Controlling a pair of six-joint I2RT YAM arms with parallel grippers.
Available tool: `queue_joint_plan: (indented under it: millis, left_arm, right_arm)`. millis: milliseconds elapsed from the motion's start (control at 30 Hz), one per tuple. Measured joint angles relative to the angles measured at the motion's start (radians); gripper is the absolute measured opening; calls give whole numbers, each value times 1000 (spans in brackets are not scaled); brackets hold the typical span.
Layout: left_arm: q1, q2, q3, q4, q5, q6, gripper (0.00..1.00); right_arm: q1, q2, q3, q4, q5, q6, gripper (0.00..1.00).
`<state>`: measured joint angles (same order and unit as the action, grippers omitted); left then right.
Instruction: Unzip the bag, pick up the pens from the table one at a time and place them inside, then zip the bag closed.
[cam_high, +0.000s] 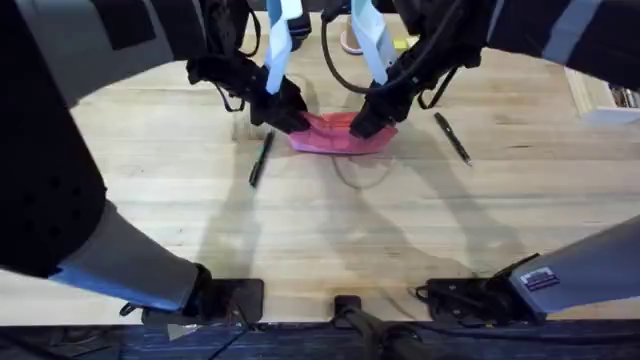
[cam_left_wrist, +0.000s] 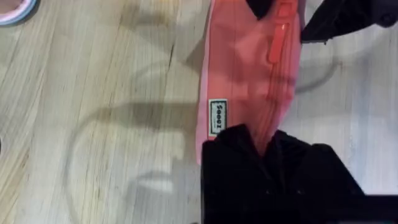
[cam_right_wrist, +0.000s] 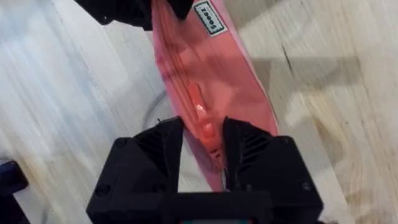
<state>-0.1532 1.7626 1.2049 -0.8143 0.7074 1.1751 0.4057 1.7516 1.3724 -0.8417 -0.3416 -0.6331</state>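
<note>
The pink bag (cam_high: 340, 136) lies at the middle of the table (cam_high: 320, 230), its zipper closed, with the reddish pull (cam_left_wrist: 277, 46) near the right gripper's end. My left gripper (cam_high: 290, 113) is shut on the bag's (cam_left_wrist: 239, 81) left end, the fabric pinched between its black fingers (cam_left_wrist: 236, 155). My right gripper (cam_right_wrist: 204, 142) stands open astride the zipper edge at the other end. The pull (cam_right_wrist: 198, 111) lies just ahead of its fingers (cam_right_wrist: 245, 149). One black pen (cam_high: 261, 160) lies left of the bag and another pen (cam_high: 452, 137) to its right.
A white box with books (cam_high: 600, 100) sits at the table's right edge. A pink ring (cam_left_wrist: 12, 9) lies off to one side. The near half of the table is bare wood between the two arm bases.
</note>
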Motion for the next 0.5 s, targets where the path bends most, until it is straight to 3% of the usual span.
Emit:
queue_joint_plan:
  millis: [133, 267, 500]
  left_arm:
    - [0, 0, 0, 0, 0, 0, 42]
    - [0, 0, 0, 0, 0, 0, 42]
    - [0, 0, 0, 0, 0, 0, 42]
  right_arm:
    - [0, 0, 0, 0, 0, 0, 372]
    - [0, 0, 0, 0, -3, 0, 294]
    - [0, 0, 0, 0, -3, 0, 296]
